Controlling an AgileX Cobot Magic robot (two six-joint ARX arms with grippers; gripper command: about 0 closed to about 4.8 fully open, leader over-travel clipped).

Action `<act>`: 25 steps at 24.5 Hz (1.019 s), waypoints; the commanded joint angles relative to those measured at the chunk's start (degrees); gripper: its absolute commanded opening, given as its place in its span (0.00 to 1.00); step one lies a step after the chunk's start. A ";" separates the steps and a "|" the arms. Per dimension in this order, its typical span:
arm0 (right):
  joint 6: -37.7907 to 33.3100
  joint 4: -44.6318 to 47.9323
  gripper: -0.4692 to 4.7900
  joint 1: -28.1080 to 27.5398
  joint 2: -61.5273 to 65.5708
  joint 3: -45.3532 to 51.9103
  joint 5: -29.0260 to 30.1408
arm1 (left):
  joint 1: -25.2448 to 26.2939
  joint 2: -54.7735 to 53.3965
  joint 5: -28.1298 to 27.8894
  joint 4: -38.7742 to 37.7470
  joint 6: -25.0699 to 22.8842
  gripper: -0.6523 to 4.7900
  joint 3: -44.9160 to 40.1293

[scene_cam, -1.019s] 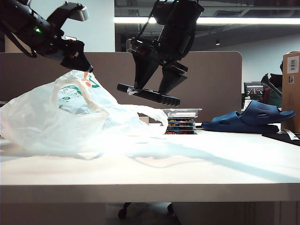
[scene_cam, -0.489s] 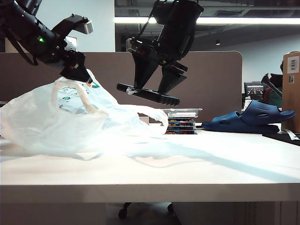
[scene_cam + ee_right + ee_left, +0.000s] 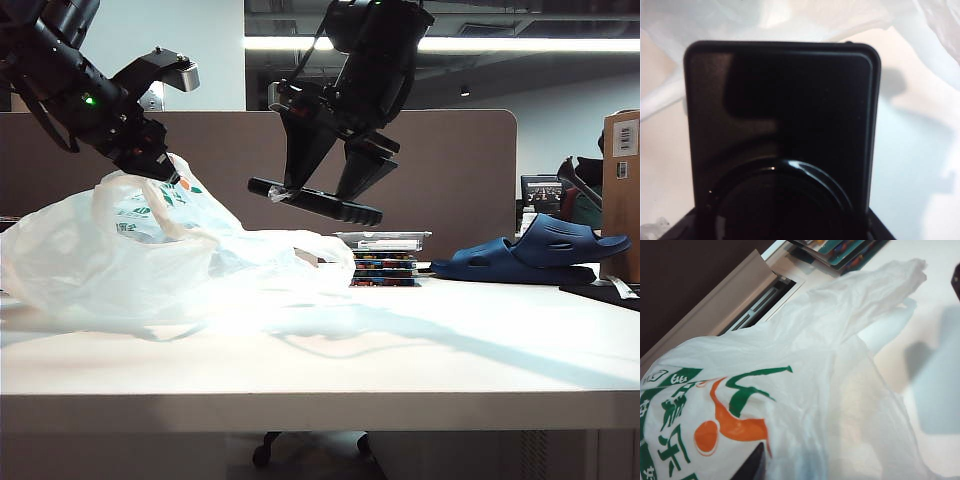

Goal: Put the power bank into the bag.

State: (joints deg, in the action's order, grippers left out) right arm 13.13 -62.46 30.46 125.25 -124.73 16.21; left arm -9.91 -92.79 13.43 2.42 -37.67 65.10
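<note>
A: Where is the power bank [image 3: 316, 201] right now?

B: In the air, clamped between the right fingers [image 3: 322, 198], which come down on it from above. It hangs as a flat black slab, tilted a little, lower toward the sandal side. In the right wrist view its glossy top face [image 3: 780, 125] fills most of the picture, with white plastic and the pale bench beyond its far edge.

A: And the bag [image 3: 150, 260]?

B: It lies slumped on the bench [image 3: 420, 350], below and to the left-arm side of the right fingers. The power bank is above the bag's low, trailing end, clear of the plastic. I can't see anything inside the bag; the plastic is translucent and crinkled and no contents show through.

A: What are the left fingers [image 3: 160, 165] doing?

B: They sit at the bag's highest point, beside the green-and-orange logo [image 3: 735, 410]. The plastic is drawn up to them there, so they look pinched on the bag, with one dark fingertip [image 3: 751, 467] pressing against the film.

A: Anything else on the bench?

B: Beyond the right fingers stand a stack of clear plastic boxes [image 3: 386, 258] and a dark blue sandal [image 3: 535, 252].
</note>
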 commanded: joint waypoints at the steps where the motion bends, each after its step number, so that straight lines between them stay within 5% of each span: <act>1: -0.28 0.98 0.64 0.66 -0.55 -0.44 2.19 | -0.02 0.26 0.13 0.79 0.02 0.10 0.17; 25: -2.91 4.85 0.64 1.40 2.78 -0.39 7.45 | -0.11 3.37 20.50 1.40 10.19 0.11 0.44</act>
State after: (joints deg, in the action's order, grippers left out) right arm 10.44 -60.07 31.66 127.83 -124.70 22.35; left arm -10.04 -89.78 32.49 3.27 -28.47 65.14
